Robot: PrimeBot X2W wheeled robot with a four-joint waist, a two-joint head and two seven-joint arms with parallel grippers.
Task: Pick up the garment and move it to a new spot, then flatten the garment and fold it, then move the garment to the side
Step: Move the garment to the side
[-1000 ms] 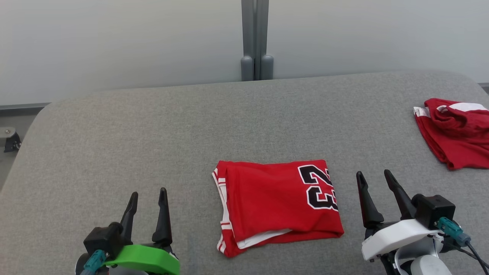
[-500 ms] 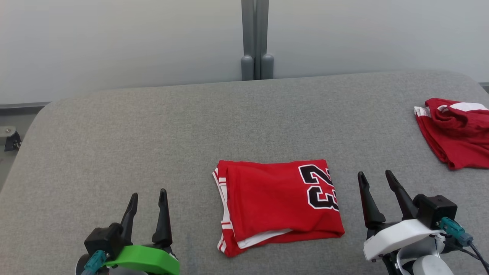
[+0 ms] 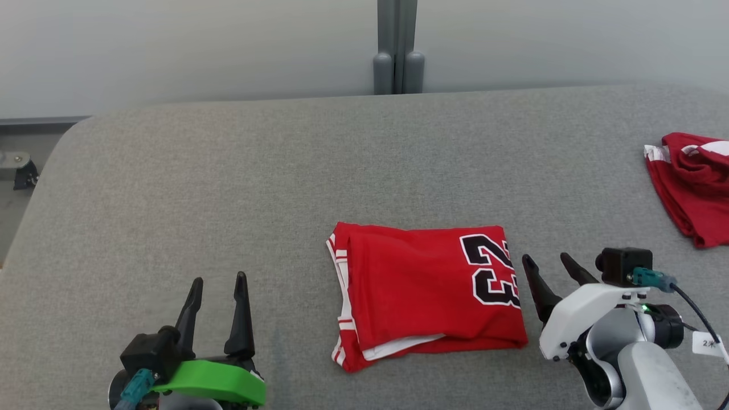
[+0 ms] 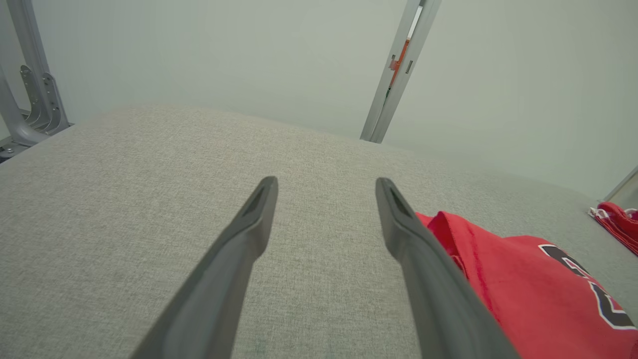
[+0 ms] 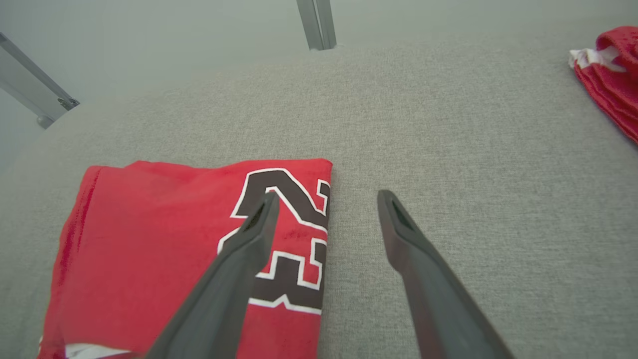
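The garment is a red jersey with a black "23", folded into a rough rectangle on the grey padded table. It also shows in the left wrist view and the right wrist view. My right gripper stands open just off the jersey's right edge; in its own view one finger hangs over the number and the other over bare table. My left gripper is open over bare table, well left of the jersey.
A second red and white garment lies crumpled at the table's far right edge. A grey post stands behind the table against a pale wall. A metal bracket sits beyond the table's left corner.
The head view has shifted, so the whole scene sits higher and to the right. My right gripper has come in closer to the jersey's right edge. The left gripper holds its place.
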